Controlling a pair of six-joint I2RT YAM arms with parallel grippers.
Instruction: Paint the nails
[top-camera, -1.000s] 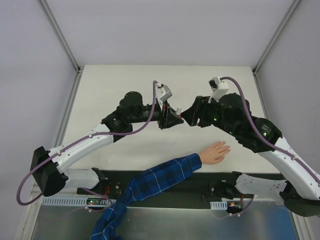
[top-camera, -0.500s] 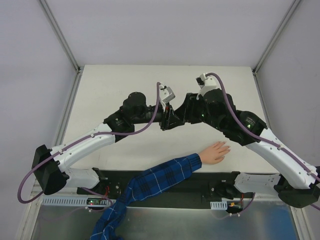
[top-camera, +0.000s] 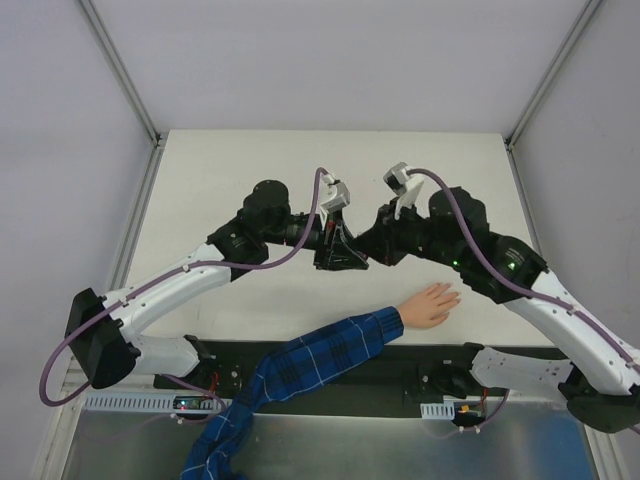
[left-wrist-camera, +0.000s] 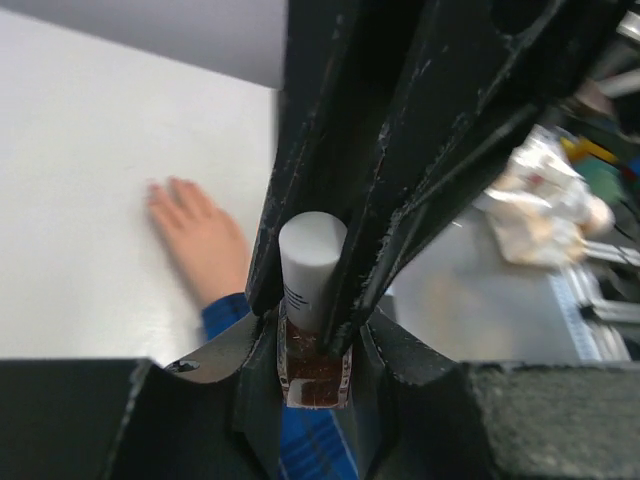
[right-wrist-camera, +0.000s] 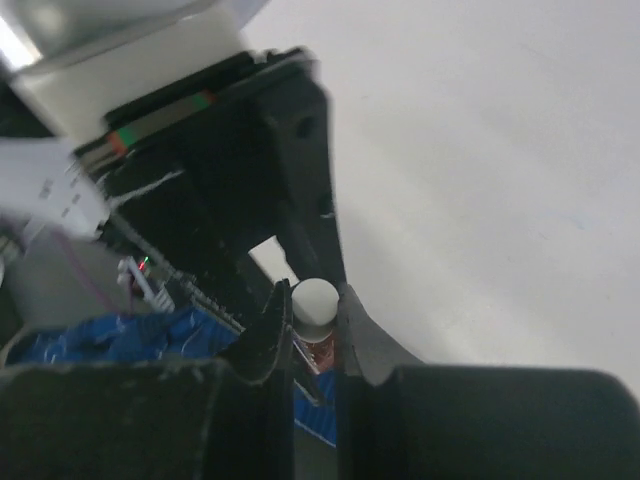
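Observation:
A pale peach hand (top-camera: 432, 303) in a blue-and-white plaid sleeve (top-camera: 320, 355) lies palm down near the table's front edge. Its nails (top-camera: 453, 293) are too small to make out. Above the table's middle, my left gripper (top-camera: 345, 256) is shut on a small dark reddish bottle (left-wrist-camera: 313, 368) with a white cap (left-wrist-camera: 311, 262). My right gripper (top-camera: 371, 246) meets it from the right, its fingers shut beside that cap (right-wrist-camera: 314, 300). In the left wrist view the hand (left-wrist-camera: 200, 240) shows blurred left of the bottle.
The white table (top-camera: 230, 170) is bounded by metal rails (top-camera: 135, 215) at left and right. A black strip (top-camera: 300, 350) holding both arm bases runs along the near edge. The sleeve crosses that strip between the bases.
My right gripper has swung left to the bottle held by the left gripper and has closed beside its white cap. The left gripper kept its hold and shifted only slightly.

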